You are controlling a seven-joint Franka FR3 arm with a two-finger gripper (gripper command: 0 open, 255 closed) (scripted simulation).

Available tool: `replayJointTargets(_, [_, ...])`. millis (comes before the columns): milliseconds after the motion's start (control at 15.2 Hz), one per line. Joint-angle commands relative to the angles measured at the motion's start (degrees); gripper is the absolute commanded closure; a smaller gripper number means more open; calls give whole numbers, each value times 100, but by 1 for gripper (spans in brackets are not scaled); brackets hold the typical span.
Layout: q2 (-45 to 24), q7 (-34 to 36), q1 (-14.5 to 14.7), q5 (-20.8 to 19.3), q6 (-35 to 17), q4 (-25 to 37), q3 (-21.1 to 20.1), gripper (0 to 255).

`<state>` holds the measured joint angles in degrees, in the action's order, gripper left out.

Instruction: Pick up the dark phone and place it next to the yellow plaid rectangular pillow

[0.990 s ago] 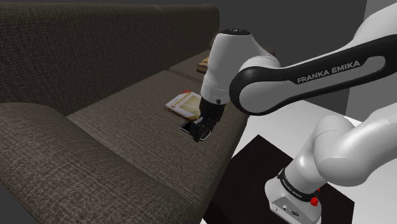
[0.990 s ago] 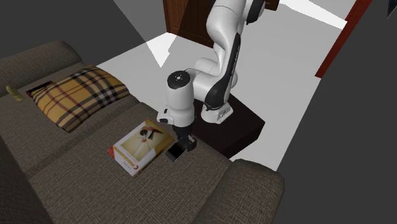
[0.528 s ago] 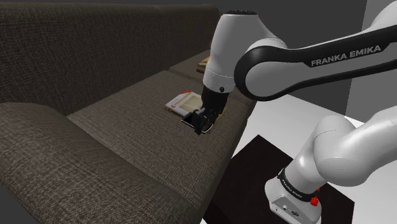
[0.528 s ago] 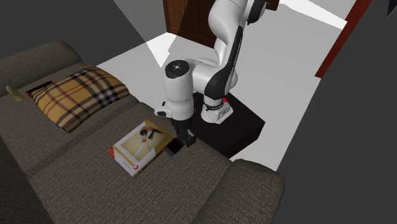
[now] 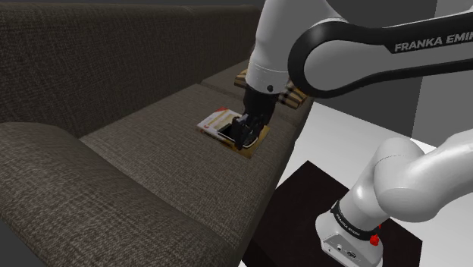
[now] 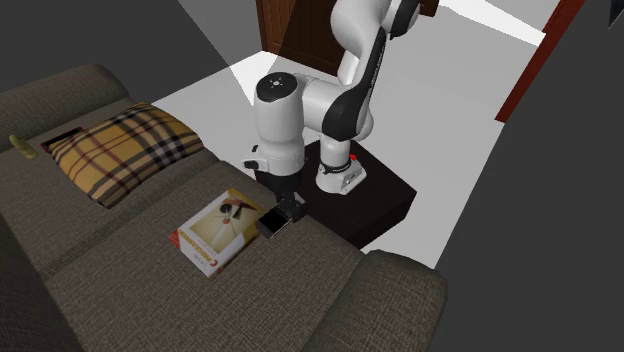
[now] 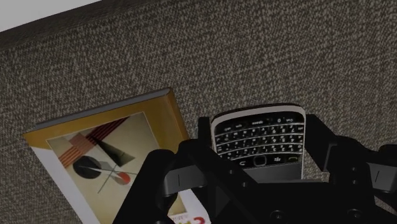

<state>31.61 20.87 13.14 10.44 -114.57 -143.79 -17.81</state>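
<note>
Fingers (image 7: 202, 151) clasp the dark phone (image 7: 257, 137) beside the book (image 7: 108, 153).

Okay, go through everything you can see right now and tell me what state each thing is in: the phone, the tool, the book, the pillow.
book: closed, cover up, flat on the sofa seat.
plaid pillow: lying on the sofa seat, apart from the book.
phone: keypad up, just beside the book's edge, not yet near the plaid pillow.
tool: pointing down, shut on the phone.

Lower half of dark phone (image 7: 257, 137) behind jaws
</note>
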Motion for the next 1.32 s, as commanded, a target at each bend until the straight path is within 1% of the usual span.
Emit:
replayJointTargets(0, [40, -3, -8, -19, 184, 140, 30, 255])
replayJointTargets(792, [146, 16, -44, -106, 1093, 944, 150, 255])
replayJointTargets(1254, [162, -963, -428, -518, 1078, 836, 951, 255])
